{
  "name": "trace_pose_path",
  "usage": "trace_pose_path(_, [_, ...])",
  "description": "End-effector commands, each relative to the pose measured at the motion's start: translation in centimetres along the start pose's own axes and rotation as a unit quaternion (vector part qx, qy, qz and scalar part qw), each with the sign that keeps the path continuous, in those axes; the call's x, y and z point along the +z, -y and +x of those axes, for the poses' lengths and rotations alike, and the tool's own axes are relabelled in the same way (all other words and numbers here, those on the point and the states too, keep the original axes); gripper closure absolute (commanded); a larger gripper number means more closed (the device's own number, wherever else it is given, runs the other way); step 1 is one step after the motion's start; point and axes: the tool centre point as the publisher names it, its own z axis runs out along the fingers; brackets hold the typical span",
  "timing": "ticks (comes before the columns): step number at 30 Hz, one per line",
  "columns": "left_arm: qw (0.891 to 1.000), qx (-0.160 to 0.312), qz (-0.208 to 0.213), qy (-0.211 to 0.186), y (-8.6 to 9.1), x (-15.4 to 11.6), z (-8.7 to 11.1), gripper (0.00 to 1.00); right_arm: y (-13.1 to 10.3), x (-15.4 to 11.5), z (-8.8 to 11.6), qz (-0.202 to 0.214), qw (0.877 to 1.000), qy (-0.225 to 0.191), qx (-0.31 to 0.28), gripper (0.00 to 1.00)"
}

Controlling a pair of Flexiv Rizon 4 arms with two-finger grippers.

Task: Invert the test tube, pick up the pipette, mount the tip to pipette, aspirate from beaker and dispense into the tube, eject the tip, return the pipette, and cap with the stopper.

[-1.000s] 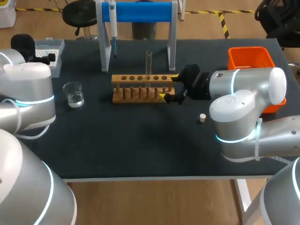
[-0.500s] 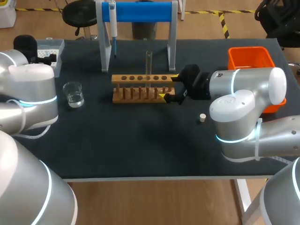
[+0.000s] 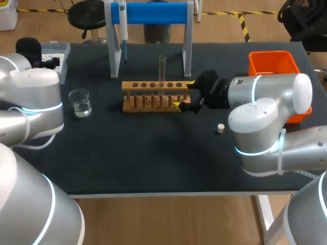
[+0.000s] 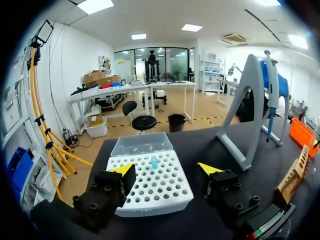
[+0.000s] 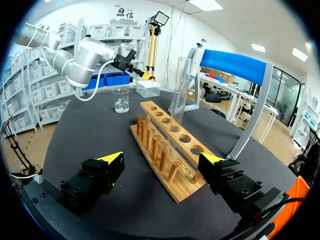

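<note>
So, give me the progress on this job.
Done: the test tube stands upright in the rack. In hand: nothing; left gripper open at the tip box, right gripper open by the rack. Left: pipette on its stand, stopper on the table.

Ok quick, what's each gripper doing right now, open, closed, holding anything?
Left gripper: open, empty, facing the tip box.
Right gripper: open, empty, rack end between its fingers.

Illumination is bright and even, supplied from overhead by ceiling panels that burn out to white in both wrist views. The dark table (image 3: 153, 153) surface reads matte. Shadows beside the wooden rack (image 3: 153, 97) are faint and soft-edged. Small highlights appear on the beaker (image 3: 80, 102) glass and the right arm (image 3: 268, 94) shell.
</note>
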Motion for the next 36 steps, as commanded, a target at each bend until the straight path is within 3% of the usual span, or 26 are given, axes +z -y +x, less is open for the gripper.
trace_pose_path(1, [1.000, 0.001, 0.003, -0.001, -0.2, 1.1, -0.2, 0.33, 0.0, -0.1, 0.0, 0.001, 1.000, -0.001, 0.000, 0.00])
trace_pose_path(13, [1.000, -0.001, 0.000, 0.001, -0.4, 2.6, -0.9, 0.36, 0.0, -0.1, 0.0, 0.001, 1.000, -0.001, 0.000, 0.00])
trace_pose_path(21, [1.000, 0.000, 0.001, 0.000, -0.3, 3.4, -1.3, 0.50, 0.0, -0.1, 0.0, 0.001, 1.000, -0.001, 0.000, 0.00])
trace_pose_path(36, [1.000, 0.006, 0.003, -0.001, -0.3, 4.4, -1.8, 0.54, 0.0, -0.1, 0.0, 0.001, 1.000, -0.001, 0.000, 0.00])
